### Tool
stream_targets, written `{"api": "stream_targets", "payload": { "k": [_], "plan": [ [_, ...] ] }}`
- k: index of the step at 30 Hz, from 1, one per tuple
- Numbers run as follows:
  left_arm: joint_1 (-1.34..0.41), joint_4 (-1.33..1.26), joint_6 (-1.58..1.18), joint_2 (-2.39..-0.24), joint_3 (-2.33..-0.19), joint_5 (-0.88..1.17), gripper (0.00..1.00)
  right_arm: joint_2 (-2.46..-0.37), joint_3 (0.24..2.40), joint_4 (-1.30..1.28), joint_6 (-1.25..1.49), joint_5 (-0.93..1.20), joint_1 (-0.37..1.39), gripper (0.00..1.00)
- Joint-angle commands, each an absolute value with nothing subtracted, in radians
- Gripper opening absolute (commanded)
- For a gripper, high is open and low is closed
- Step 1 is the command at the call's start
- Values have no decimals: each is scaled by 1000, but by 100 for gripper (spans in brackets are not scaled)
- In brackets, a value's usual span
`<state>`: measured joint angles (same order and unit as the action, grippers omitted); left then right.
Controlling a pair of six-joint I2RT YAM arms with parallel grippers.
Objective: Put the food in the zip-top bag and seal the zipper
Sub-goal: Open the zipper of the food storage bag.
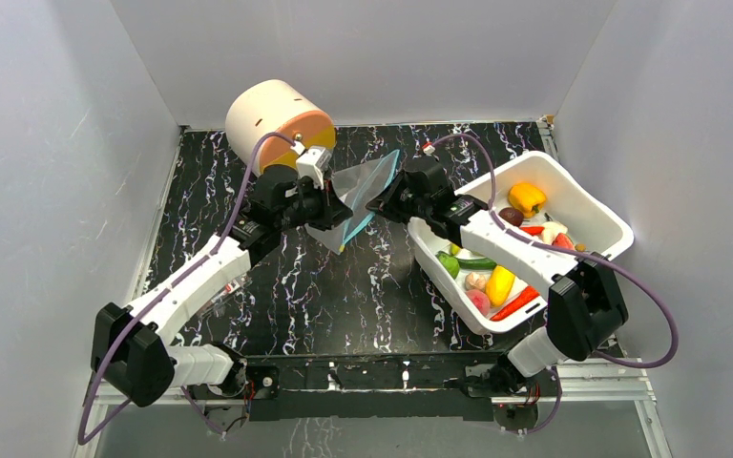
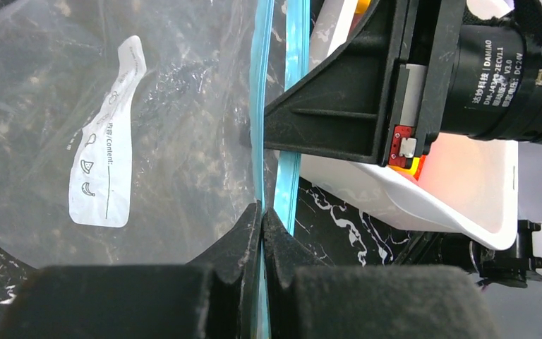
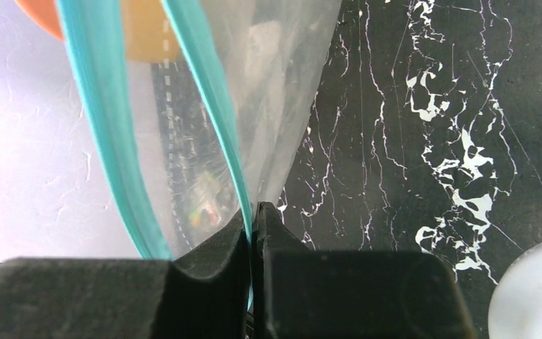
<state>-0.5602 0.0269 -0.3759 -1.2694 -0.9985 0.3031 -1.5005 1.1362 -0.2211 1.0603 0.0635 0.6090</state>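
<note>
The clear zip-top bag (image 1: 363, 181) hangs above the table between my two grippers, its mouth parted. In the left wrist view the bag (image 2: 183, 141) shows a white label (image 2: 106, 141). My left gripper (image 2: 262, 208) is shut on one teal lip of the zipper (image 2: 260, 106). My right gripper (image 3: 253, 208) is shut on the other lip (image 3: 212, 99), and the far lip (image 3: 106, 127) curves away from it. From above, the left gripper (image 1: 336, 212) and right gripper (image 1: 380, 200) face each other across the zipper (image 1: 391, 164). The food lies in the white tub: pepper (image 1: 527, 197), cucumber (image 1: 472, 260), banana (image 1: 499, 284), chili (image 1: 515, 303).
The white tub (image 1: 587, 189) stands on the right of the black marble table, close behind the right arm. A cream and orange cylinder (image 1: 277, 119) lies at the back left. Grey walls close in on three sides.
</note>
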Motion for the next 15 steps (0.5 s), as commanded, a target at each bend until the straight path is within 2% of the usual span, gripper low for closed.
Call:
{"api": "stream_targets", "payload": {
  "k": [1, 4, 6, 8, 11, 15],
  "plan": [
    [-564, 105, -363, -1214, -1025, 335, 2, -1448, 1190, -211, 989, 70, 618, 0],
    [-564, 126, -363, -1219, -1056, 370, 39, -1430, 1189, -223, 976, 96, 628, 0],
    [-564, 135, -371, -1229, -1085, 383, 52, -1420, 1187, -228, 978, 107, 638, 0],
    [-564, 147, -366, -1243, -1112, 390, 60, -1408, 1188, -230, 984, 115, 647, 0],
    [-563, 132, -364, -1265, -1127, 419, 66, -1394, 1194, -230, 991, 119, 657, 0],
    [-563, 88, -364, -1296, -1123, 469, 68, -1387, 1206, -233, 995, 119, 662, 0]
  ]
}}
